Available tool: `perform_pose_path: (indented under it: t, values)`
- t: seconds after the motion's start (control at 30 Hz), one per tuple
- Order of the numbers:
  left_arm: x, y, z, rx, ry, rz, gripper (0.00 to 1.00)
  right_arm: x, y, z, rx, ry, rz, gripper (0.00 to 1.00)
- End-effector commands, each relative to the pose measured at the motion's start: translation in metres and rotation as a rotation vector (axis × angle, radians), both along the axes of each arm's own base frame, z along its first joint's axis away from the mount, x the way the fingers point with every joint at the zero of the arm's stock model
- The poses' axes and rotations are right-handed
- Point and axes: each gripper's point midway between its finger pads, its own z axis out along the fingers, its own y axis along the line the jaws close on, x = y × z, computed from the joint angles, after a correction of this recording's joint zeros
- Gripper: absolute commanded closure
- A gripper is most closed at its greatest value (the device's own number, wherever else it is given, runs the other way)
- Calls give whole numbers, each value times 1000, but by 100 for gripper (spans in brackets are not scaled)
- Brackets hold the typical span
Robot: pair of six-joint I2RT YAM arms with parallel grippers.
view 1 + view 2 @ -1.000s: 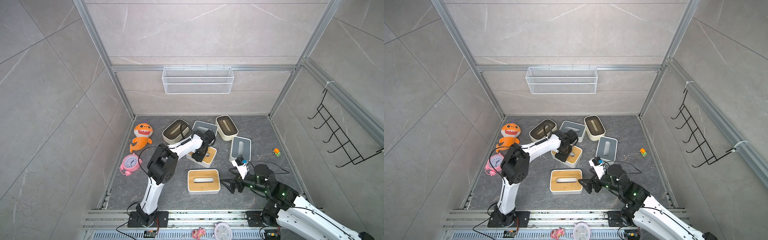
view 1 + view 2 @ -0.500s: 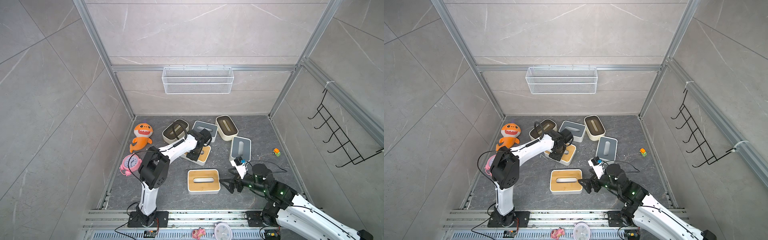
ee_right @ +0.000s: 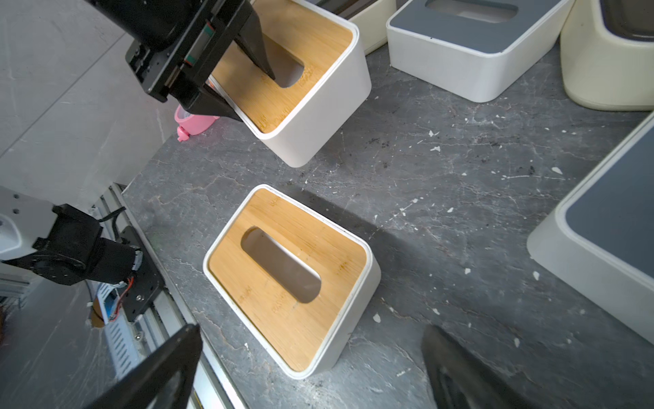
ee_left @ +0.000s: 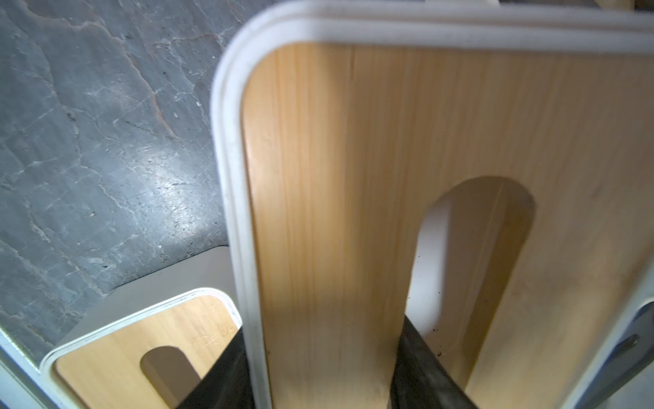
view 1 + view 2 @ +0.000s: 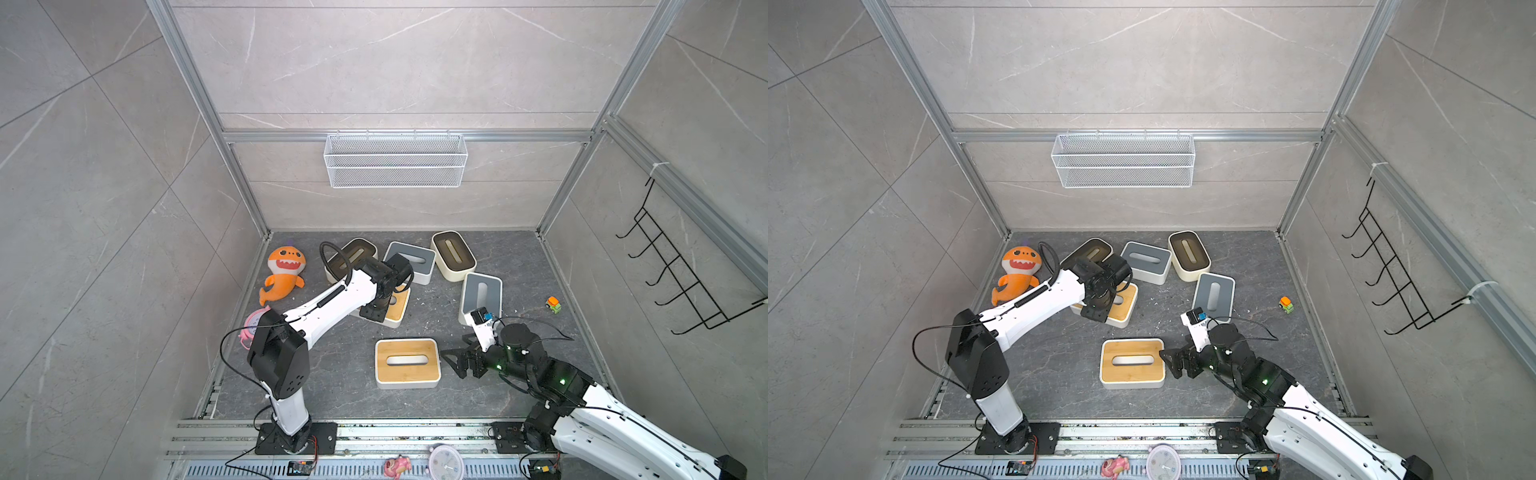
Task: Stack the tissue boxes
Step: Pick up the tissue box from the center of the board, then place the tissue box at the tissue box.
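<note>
Here, the carrying step. The left pincer (image 3: 256,98) pinches a wood-lidded tissue box (image 3: 318,106) by its rim, one finger in the slot, one outside the wall; the box hangs tilted. The right pincer (image 5: 457,363), spread, stands just beside the second wood-lidded box (image 5: 406,374). Next move, likely: level the held box over that one.

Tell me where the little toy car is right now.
In both top views the toy car sits on the dark floor near the right wall, apart from the closest grey-lidded tissue box.
</note>
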Motion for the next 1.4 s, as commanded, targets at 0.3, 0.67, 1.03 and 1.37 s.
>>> perform_pose_path:
  t: [0.3, 0.67, 1.03, 1.37]
  values:
    - [-66, -21, 21, -57, -41, 87, 56, -26, 11, 24, 173, 32, 93, 0]
    - [-112, -51, 17, -121, -151, 144, 56, -43, -7, 18, 279, 56, 47, 0]
    - [-126, -62, 15, -110, -134, 164, 58, -52, -15, 6, 231, 82, 50, 0]
    - [-134, -46, 9, -51, -85, 102, 59, -53, -23, 8, 249, 63, 22, 0]
